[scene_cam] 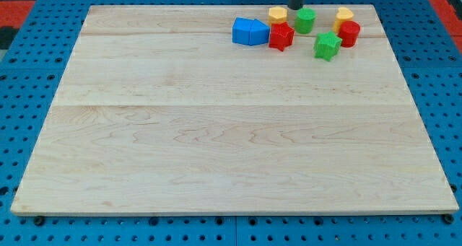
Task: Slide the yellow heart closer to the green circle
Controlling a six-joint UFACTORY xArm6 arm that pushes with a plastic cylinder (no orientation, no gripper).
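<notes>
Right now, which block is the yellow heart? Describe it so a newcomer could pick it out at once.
Look along the wooden board's top edge, at the cluster of blocks near the view's right. The yellow heart is the farthest right yellow piece, just above the red cylinder. The other yellow block sits left of the green circle and my tip.
</notes>
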